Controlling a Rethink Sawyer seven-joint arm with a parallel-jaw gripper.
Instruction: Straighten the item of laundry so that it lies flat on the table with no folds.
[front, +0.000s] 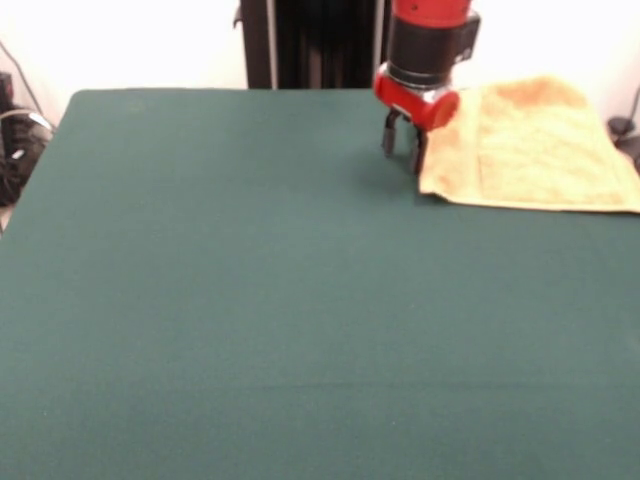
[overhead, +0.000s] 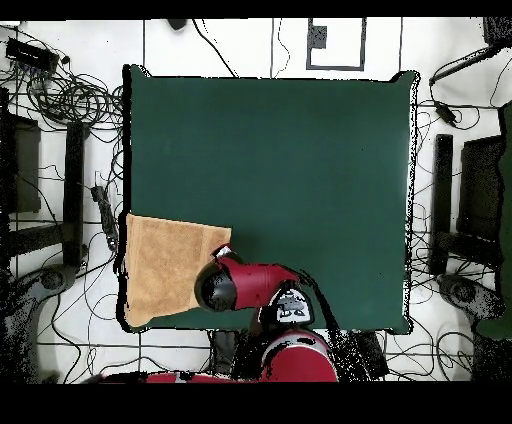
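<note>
The orange-tan towel (front: 535, 145) lies on the dark green table (front: 250, 300) at the far right corner in the front view. It looks mostly spread out, with a line running down it near its left side. In the overhead view the towel (overhead: 163, 268) sits at the table's (overhead: 280, 160) lower left, reaching the table's edge. My gripper (front: 403, 150) hangs just left of the towel's near left corner, close above the cloth, open and holding nothing. In the overhead view the red arm (overhead: 250, 285) covers the gripper, right beside the towel's right edge.
The black pedestal column (front: 310, 40) stands behind the table's far edge. Cables (front: 15, 140) lie on the floor off the table's left side. Cables and stands (overhead: 60, 100) ring the table in the overhead view.
</note>
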